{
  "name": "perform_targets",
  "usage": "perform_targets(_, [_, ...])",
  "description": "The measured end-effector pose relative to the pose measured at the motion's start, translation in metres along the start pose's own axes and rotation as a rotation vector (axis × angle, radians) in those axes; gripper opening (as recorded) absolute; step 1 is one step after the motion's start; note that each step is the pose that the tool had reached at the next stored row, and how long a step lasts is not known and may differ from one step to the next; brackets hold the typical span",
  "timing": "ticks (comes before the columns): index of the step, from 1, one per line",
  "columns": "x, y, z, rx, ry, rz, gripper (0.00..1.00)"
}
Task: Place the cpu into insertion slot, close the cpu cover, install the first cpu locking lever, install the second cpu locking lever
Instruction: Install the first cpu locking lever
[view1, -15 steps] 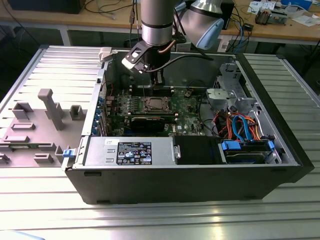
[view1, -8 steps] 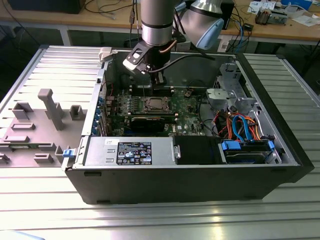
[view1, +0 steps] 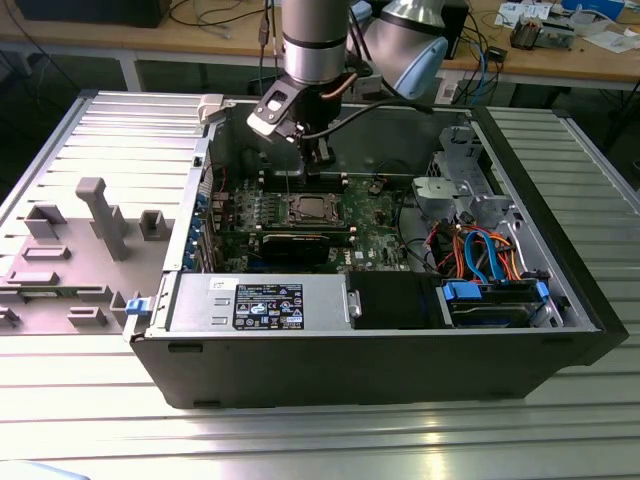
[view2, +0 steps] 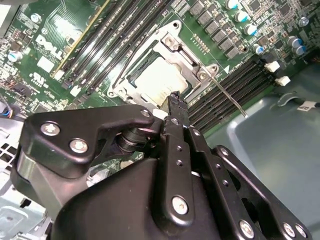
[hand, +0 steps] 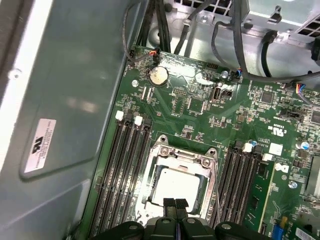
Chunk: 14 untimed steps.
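Cpu (hand: 178, 186) seated in the insertion slot (hand: 161, 148), cpu cover (hand: 212, 185) lying flat around its edges. Hand (hand: 174, 204) just above one edge of the cover, fingertips pressed together, nothing held. Memory slots (hand: 122, 172) close along two sides of the socket; computer case wall (hand: 65, 100) well apart

Exterior view: an open computer case (view1: 380, 370) at centre frame lies on a ribbed metal surface (view1: 300, 440). Inside are a green circuit board (view1: 380, 212) at centre, a silver power supply (view1: 200, 300) at lower left, and orange and blue cables (view1: 478, 250) above a blue drive tray (view1: 490, 298) at right. Grey plastic fixtures (view1: 100, 215) stand at left. First wrist view: coin battery (hand: 159, 76), black memory slots (hand: 122, 170), and a white sticker (hand: 44, 145) on the case wall.
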<state>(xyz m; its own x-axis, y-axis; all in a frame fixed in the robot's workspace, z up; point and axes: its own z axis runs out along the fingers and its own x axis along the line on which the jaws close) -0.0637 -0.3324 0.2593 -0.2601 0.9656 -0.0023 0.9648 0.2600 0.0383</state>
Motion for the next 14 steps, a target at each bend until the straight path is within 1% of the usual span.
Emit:
perform_targets(5, [0.0, 0.0004, -0.0101, 0.0, 0.0002, -0.004, 0.11])
perform_targets(7, [0.0, 0.0005, -0.0117, -0.0001, 0.0003, -0.007, 0.11])
perform_targets(9, [0.0, 0.0005, -0.0118, -0.0003, 0.0011, -0.021, 0.11])
perform_targets(12, [0.0, 0.0005, -0.012, -0.0001, 0.0024, -0.062, 0.11])
perform_targets(14, [0.0, 0.0005, -0.0119, -0.0003, 0.0042, -0.108, 0.11])
